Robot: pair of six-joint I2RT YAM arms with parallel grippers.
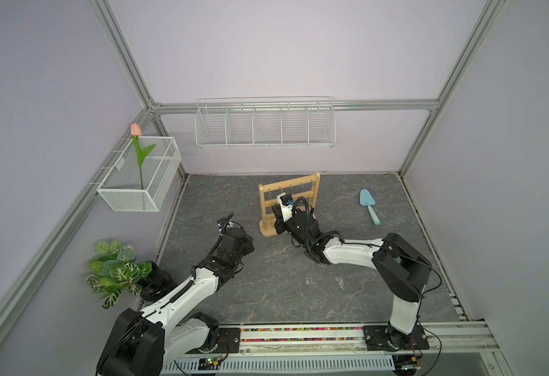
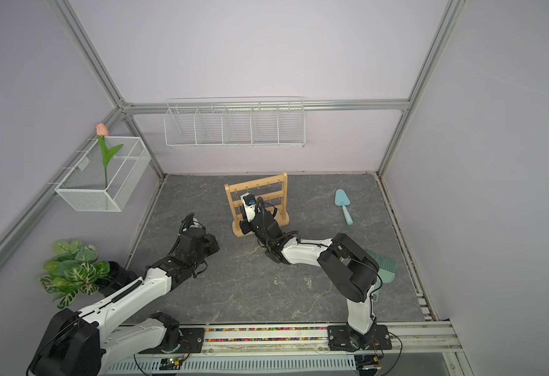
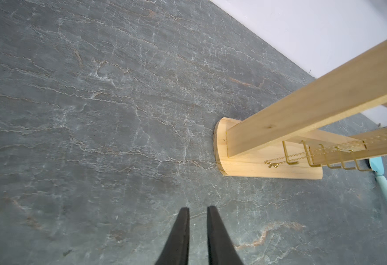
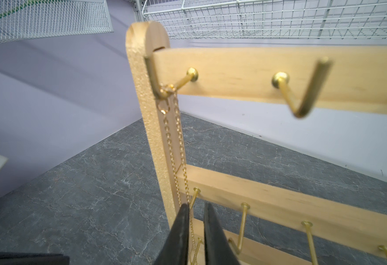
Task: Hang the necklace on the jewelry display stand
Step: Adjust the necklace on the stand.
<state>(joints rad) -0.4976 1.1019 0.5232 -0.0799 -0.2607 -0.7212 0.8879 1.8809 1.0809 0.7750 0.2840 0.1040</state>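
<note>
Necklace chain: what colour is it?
Gold. The necklace shows best in the right wrist view, hanging from an end hook of the jewelry display stand.

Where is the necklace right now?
In the right wrist view the necklace hangs from the top bar's end hook on the jewelry display stand, against its left upright.

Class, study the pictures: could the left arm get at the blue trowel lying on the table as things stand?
Probably not directly. The jewelry display stand and the right arm sit between the left end effector and the trowel, so it would have to go around or over.
</note>
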